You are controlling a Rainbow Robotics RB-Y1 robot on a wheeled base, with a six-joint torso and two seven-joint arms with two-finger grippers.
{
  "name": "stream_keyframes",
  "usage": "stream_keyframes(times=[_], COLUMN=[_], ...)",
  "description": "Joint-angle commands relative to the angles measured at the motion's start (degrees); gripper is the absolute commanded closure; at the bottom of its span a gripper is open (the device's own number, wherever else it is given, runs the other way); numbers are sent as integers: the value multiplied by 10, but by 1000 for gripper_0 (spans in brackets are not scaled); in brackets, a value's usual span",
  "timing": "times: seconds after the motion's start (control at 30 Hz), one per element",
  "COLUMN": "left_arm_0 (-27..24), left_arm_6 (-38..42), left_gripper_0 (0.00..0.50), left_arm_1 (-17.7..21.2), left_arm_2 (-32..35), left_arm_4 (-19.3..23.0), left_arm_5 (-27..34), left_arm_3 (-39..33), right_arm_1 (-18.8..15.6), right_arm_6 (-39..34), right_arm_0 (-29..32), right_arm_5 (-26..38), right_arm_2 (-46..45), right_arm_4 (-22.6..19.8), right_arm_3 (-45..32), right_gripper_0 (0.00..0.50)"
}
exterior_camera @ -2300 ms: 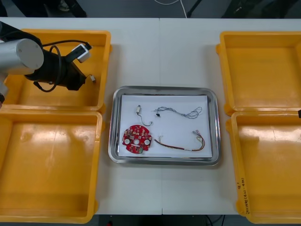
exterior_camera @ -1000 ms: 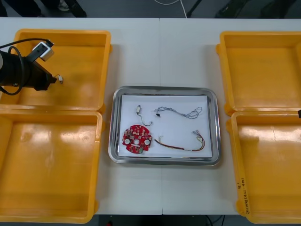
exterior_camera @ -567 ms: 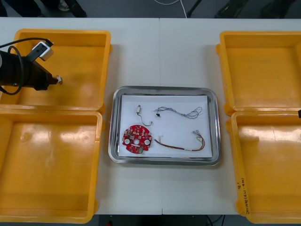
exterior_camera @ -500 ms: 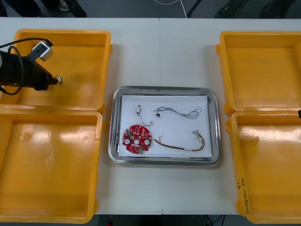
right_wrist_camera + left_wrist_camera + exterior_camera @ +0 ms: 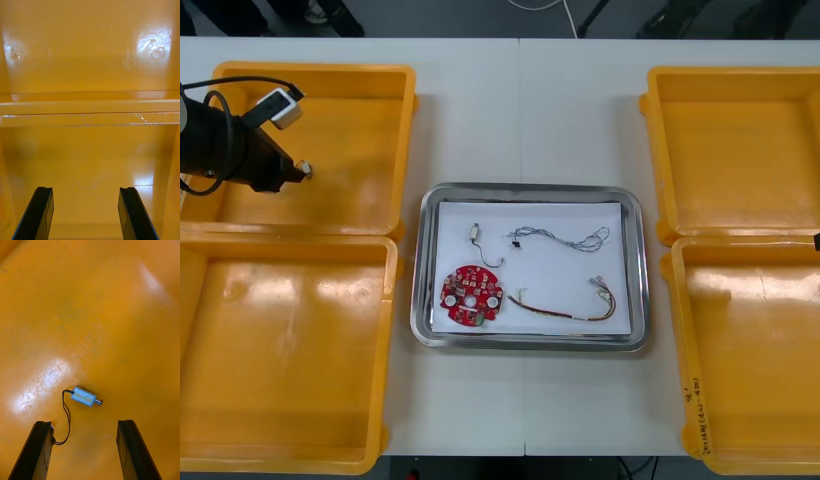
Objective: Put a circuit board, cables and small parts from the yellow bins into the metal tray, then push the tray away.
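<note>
My left gripper (image 5: 292, 172) hangs over the far left yellow bin (image 5: 370, 130), fingers open. In the left wrist view a small metal part (image 5: 84, 396) with a thin black wire lies loose on the bin floor, just beyond the gap between my open left gripper's (image 5: 84, 423) fingers. The metal tray (image 5: 632, 275) at the table's middle holds a round red circuit board (image 5: 471, 293), a small metal part (image 5: 476, 233), a blue and white cable (image 5: 560, 238) and a red and yellow cable (image 5: 565, 305). My right gripper (image 5: 85, 189) stands open over a bare bin floor.
The near left bin (image 5: 290, 400), far right bin (image 5: 740, 150) and near right bin (image 5: 750, 360) look bare. In the right wrist view a bin rim (image 5: 90, 112) crosses ahead of the fingers. White table shows around the tray.
My left arm swung left across the far left bin, then its fingers opened and let go of the small metal part, which now rests on the bin floor. The right arm stayed still.
</note>
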Motion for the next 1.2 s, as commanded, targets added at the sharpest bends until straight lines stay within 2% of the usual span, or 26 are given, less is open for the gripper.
stream_keyframes(times=[0.03, 0.13, 0.37, 0.6, 1.0, 1.2], left_arm_0=[-43, -50, -63, -80, -80, -80], left_arm_6=[133, 162, 256, 344, 462, 481], left_gripper_0=[0, 0, 0, 0, 0, 0], left_arm_1=[14, 5, -28, -55, -90, -115], left_arm_2=[17, 18, 18, 19, 49, 87], left_arm_4=[-15, -29, -112, -175, -248, -281], left_arm_5=[22, 29, 66, 118, 179, 193], left_arm_3=[-25, -27, -56, -69, -86, -78], right_arm_1=[-23, -23, -23, -23, -23, -23], right_arm_6=[19, 19, 19, 19, 19, 19], right_arm_0=[6, 6, 6, 6, 6, 6], right_arm_5=[-3, -3, -3, -3, -3, -3], right_arm_2=[-19, -19, -19, -19, -19, -19], right_arm_4=[-4, -4, -4, -4, -4, -4], right_arm_3=[-16, -16, -16, -16, -16, -16], right_gripper_0=[0, 0, 0, 0, 0, 0])
